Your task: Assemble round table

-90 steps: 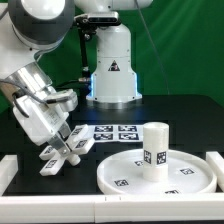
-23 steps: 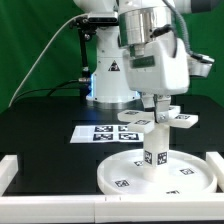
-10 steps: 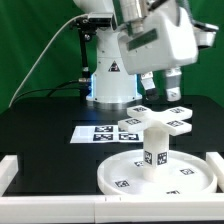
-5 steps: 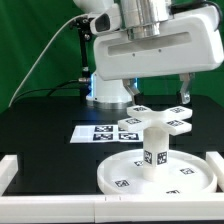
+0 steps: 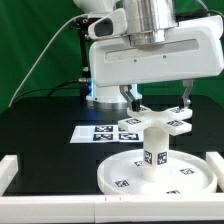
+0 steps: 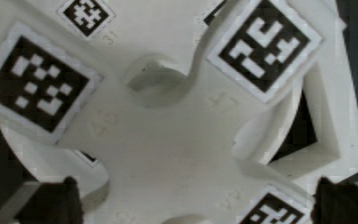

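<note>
Black table [image 5: 40, 120] carries the round disc top [image 5: 120, 172], lying flat near the front edge, with the marker board [image 5: 98, 133] just behind it. The leg [image 5: 154, 150] stands upright on the disc's middle, and the cross-shaped foot [image 5: 155, 123] rests on top of the leg. The gripper [image 5: 157, 100] hangs directly above the foot, jaws spread wide and holding nothing, one finger to each side of the cross. The wrist view looks straight down on the foot's hub [image 6: 158, 78]. Judgement: the step is seating or twisting the foot onto the leg. To do it well, the gripper should keep centred on the hub, descend level, close on opposite arms of the cross, and avoid side load that could tip the leg. Versus 2.3 s ago: the jaws, then clamped on the foot, are now released, and the wrist has turned. The foot is still on the leg.
</note>
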### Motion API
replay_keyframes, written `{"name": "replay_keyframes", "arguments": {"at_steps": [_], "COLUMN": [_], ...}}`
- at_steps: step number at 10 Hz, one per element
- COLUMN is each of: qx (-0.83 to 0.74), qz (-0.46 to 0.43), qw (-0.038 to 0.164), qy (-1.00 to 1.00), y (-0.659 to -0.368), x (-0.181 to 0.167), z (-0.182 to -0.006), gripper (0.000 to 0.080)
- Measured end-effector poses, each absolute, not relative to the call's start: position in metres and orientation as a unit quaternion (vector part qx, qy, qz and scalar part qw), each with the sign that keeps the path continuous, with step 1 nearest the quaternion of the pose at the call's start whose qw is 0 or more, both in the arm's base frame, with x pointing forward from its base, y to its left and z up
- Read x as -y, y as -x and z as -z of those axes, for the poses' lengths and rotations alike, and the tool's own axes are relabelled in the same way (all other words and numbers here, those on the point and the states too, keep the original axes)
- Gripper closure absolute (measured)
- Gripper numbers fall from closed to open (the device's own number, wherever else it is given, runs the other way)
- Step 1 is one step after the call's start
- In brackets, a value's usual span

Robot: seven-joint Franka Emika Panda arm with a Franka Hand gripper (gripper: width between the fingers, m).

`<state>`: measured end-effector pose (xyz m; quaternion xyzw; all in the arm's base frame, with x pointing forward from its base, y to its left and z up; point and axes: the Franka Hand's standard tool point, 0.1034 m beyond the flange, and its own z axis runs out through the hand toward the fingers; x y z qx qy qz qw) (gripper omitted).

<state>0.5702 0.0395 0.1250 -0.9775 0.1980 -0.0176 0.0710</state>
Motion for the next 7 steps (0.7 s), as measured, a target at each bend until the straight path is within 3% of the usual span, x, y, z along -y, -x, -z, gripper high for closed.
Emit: {"name": "replay_keyframes", "arguments": {"at_steps": [2, 7], "qx": [-0.184, -0.183], "qz": [0.013, 0.005], "qw": [0.060, 0.056], "qy": [0.981, 0.981], "y": [-0.568, -0.561], "x": [-0.039, -0.041], "z": [-0.119, -0.106], "gripper": [0.0150, 0.0150]}}
